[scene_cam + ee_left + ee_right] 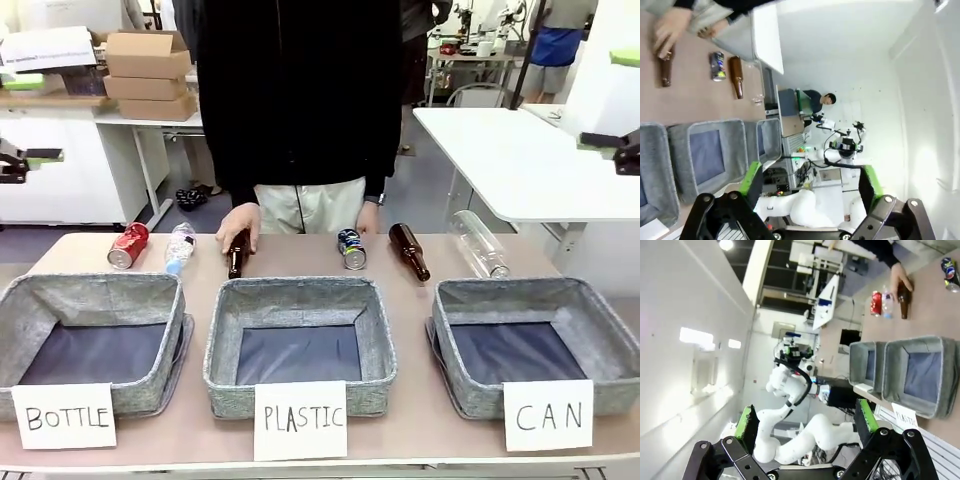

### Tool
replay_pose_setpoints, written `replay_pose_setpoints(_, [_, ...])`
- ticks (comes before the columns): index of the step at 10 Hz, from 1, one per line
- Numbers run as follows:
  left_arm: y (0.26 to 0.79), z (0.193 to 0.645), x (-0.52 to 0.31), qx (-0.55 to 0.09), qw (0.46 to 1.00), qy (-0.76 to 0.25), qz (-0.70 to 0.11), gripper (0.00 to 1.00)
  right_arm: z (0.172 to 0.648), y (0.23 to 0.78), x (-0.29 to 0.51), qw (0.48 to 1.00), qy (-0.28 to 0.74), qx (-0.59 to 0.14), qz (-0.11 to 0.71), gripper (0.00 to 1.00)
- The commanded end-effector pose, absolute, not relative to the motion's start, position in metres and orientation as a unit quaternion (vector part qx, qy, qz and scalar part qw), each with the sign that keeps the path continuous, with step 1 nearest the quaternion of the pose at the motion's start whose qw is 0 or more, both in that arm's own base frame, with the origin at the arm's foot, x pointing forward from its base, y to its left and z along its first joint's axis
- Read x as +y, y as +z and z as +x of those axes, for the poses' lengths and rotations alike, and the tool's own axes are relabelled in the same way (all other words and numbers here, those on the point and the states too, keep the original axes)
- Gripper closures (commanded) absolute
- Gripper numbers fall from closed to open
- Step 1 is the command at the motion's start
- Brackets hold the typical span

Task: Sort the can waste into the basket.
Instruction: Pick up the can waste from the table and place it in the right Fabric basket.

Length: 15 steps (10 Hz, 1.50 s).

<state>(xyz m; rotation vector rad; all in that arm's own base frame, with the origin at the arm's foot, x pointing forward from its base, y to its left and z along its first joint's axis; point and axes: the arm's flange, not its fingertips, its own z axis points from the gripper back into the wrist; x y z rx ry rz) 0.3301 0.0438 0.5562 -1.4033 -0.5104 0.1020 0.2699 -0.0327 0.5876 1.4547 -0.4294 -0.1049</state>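
Both claws hang above the table [410, 400] at its side edges, the left gripper [810, 180] and right gripper [806, 419] spread wide with nothing between the fingers. The red can [128, 245] lies near the far-left edge, well apart from the CAN basket [510, 298] at the right. The blue can [351, 249] lies behind the middle basket [296, 296], between a brown bottle [409, 251] and a second bottle [236, 258] under the person's hand [240, 228].

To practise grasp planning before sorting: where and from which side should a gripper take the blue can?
Probably mid-body, from above, one finger on each curved flank. The blue can lies on its side, one end facing the robot, with a gap between it and the brown bottle on its right.
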Motion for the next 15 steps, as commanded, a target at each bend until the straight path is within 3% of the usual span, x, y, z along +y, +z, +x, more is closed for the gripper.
replay_pose_setpoints(1, [0.568, 0.317, 0.044, -0.246, 0.734, 0.003, -0.633, 0.00, 0.262, 0.591, -0.033, 0.736, -0.008, -0.201, 0.647, 0.00])
replay_pose_setpoints(10, [0.568, 0.317, 0.044, -0.246, 0.734, 0.003, -0.633, 0.00, 0.257, 0.588, -0.035, 0.743, -0.020, -0.192, 0.640, 0.00])
replay_pose_setpoints(12, [0.568, 0.317, 0.044, -0.246, 0.734, 0.003, -0.633, 0.00, 0.301, 0.585, 0.013, 0.865, -0.048, -0.227, 0.446, 0.00])
replay_pose_setpoints(15, [0.568, 0.317, 0.044, -0.246, 0.734, 0.003, -0.633, 0.00, 0.413, 0.564, 0.108, 0.935, -0.010, -0.230, 0.271, 0.00])
